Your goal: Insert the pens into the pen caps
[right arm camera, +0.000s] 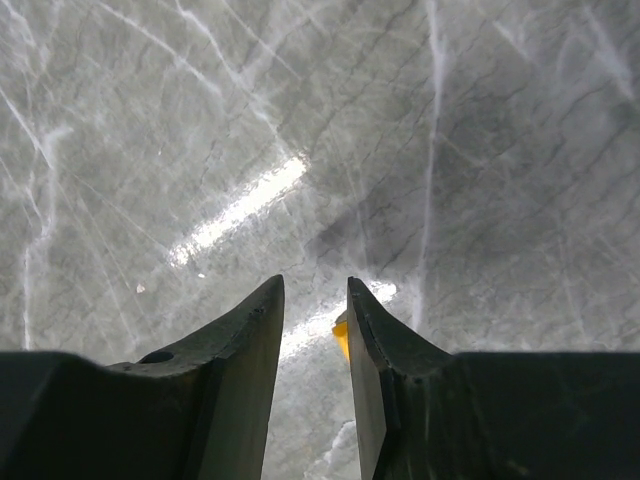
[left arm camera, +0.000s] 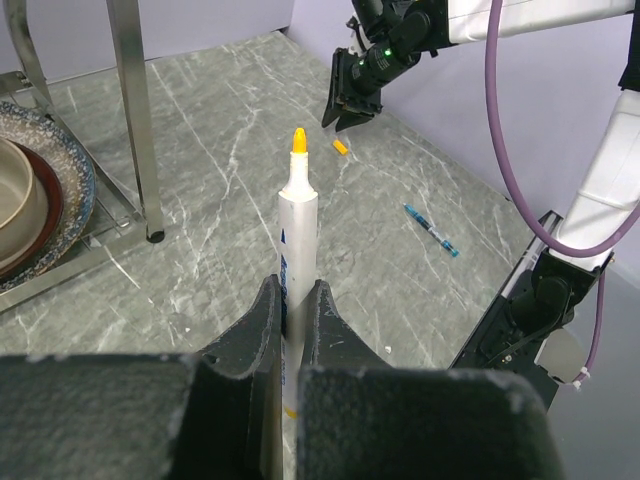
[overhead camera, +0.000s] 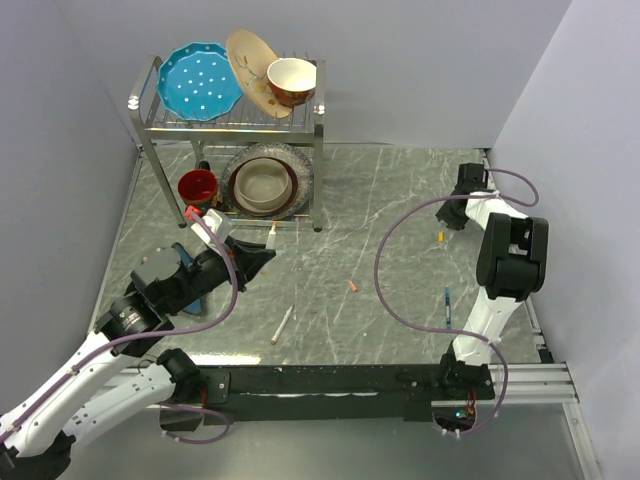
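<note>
My left gripper (overhead camera: pixel 262 256) is shut on a white-barrelled pen (left arm camera: pixel 297 225) and holds it above the table, its orange-yellow tip (left arm camera: pixel 298 141) pointing up. The pen sits between the jaws in the left wrist view (left arm camera: pixel 295 292). My right gripper (overhead camera: pixel 450 217) is open, jaws down just above the table (right arm camera: pixel 315 292). A small yellow pen cap (right arm camera: pixel 341 336) peeks out by its right finger; it also shows in the top view (overhead camera: pixel 441 236) and the left wrist view (left arm camera: pixel 341 148). A second white pen (overhead camera: pixel 282 325), a dark blue pen (overhead camera: pixel 447 305) and an orange cap (overhead camera: pixel 352 285) lie on the table.
A metal dish rack (overhead camera: pixel 318 130) stands at the back left with a blue plate (overhead camera: pixel 200 82), bowls and a red mug (overhead camera: pixel 197 186). Purple cables (overhead camera: pixel 385 260) loop from both arms over the table. A grey wall closes in on the right.
</note>
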